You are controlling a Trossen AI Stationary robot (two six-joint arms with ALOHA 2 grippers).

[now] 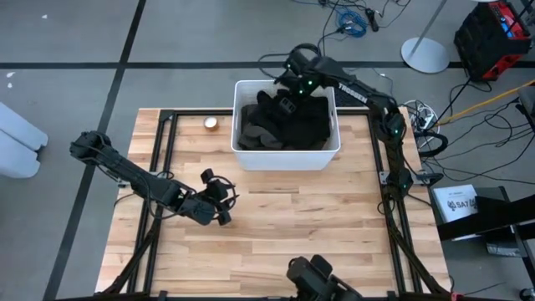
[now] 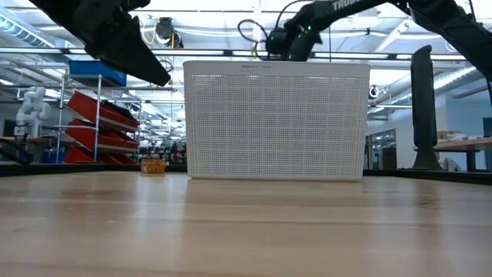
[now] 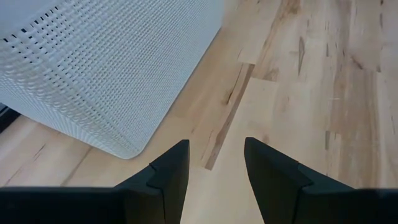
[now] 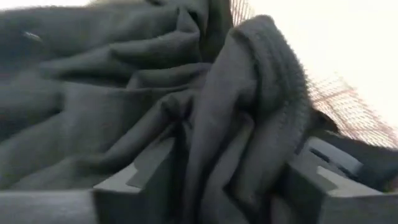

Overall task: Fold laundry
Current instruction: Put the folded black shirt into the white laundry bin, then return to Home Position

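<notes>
- A white perforated plastic bin (image 1: pixel 287 155) stands on the tabletop (image 1: pixel 276 226) at upper centre of the high view.
- A small round yellowish object (image 1: pixel 211 124) sits on the tabletop just left of the bin.
- A red and black case (image 1: pixel 493 38) rests on the floor at upper right.
- Blue coiled cable (image 1: pixel 351 18) lies at top centre.
- Red shelving (image 2: pixel 96 127) shows at left in the low view.

Bin (image 1: pixel 287 157) blocks table's far mid; wood in front (image 1: pixel 318 217) open.

Soft matt dark cloth laundry (image 4: pixel 124 112) bunches before me; the bin (image 3: pixel 93 68) is perforated white plastic, the table (image 3: pixel 323 93) smooth pale wood.
</notes>
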